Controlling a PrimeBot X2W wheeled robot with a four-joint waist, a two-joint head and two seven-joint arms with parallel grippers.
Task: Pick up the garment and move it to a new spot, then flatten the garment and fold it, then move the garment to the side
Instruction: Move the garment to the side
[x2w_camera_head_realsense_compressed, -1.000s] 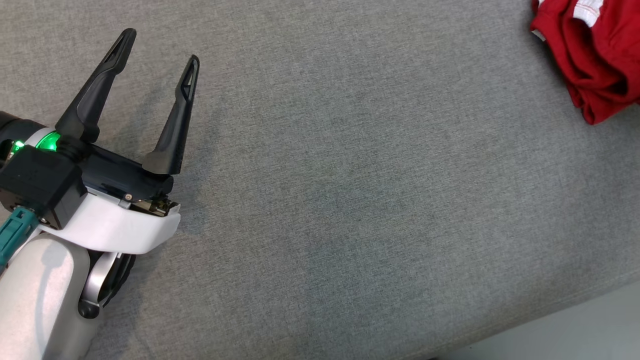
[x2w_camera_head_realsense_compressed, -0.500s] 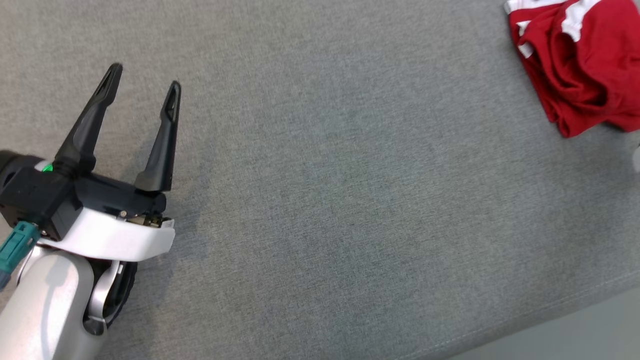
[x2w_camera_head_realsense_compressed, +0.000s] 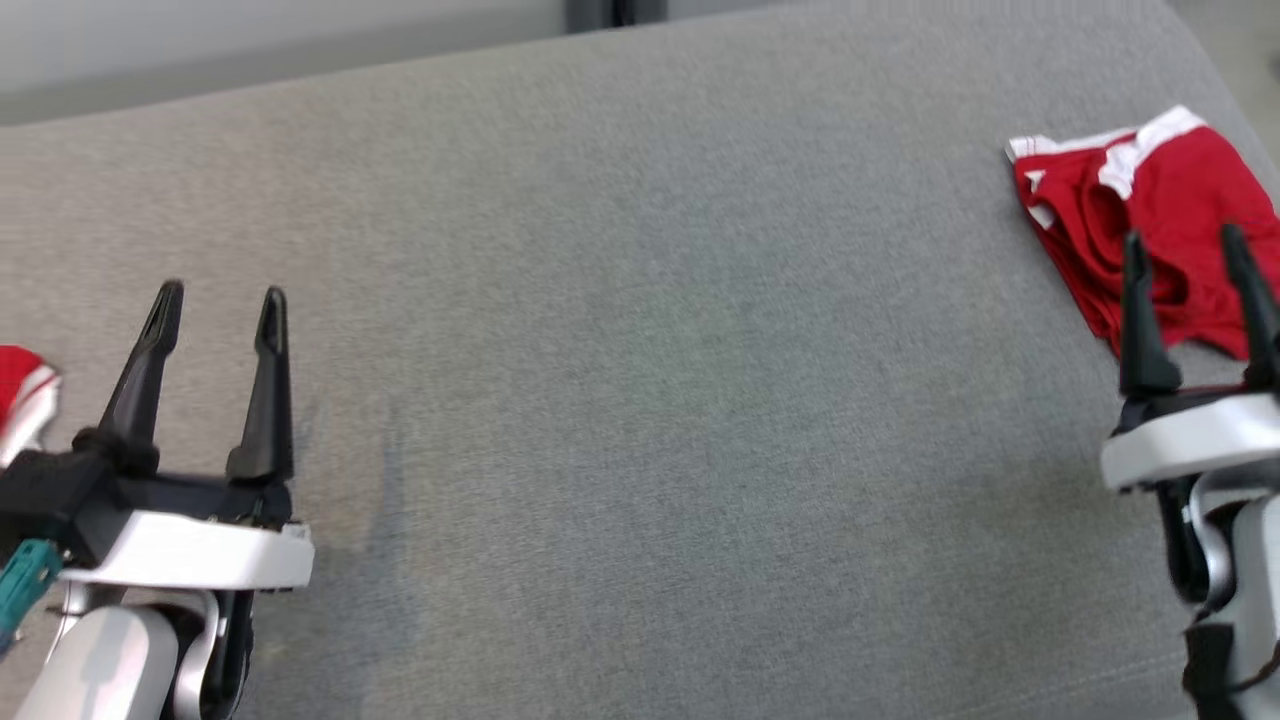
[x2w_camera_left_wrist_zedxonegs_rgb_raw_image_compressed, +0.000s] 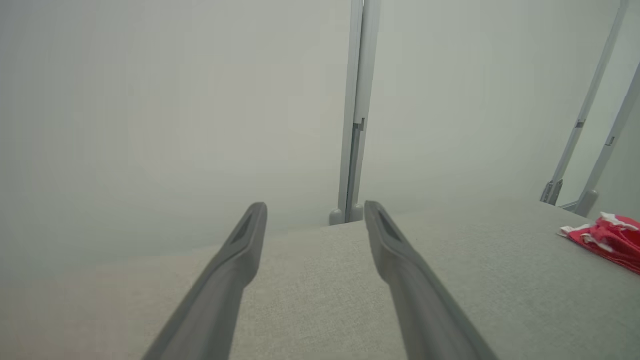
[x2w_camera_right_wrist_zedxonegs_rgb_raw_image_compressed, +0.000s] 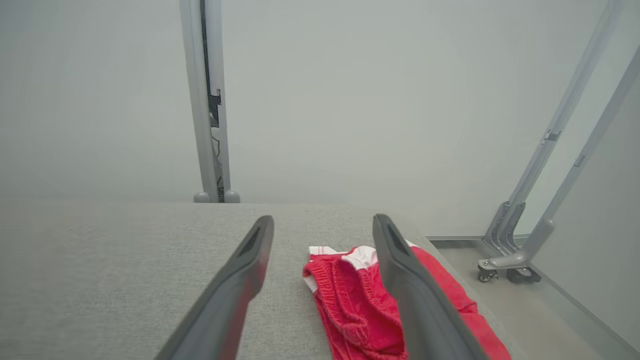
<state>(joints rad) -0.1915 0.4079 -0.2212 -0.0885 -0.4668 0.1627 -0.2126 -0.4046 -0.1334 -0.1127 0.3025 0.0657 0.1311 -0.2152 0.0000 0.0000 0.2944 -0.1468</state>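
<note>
Head view looks down, wrist views level, sharing garment (x2w_camera_head_realsense_compressed: 1180, 190)

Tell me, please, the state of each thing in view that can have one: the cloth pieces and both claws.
red garment: folded small, slightly rumpled, lying on the grey surface near its right end, not held.
right claw: open, empty, close to the garment.
left claw: open, empty, above bare surface.
red and white cloth: at left edge, mostly cut off; state unclear.

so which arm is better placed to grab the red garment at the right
Right. The right gripper stands open with the red garment just ahead of it; the left gripper sits far across the grey cushion.
</note>
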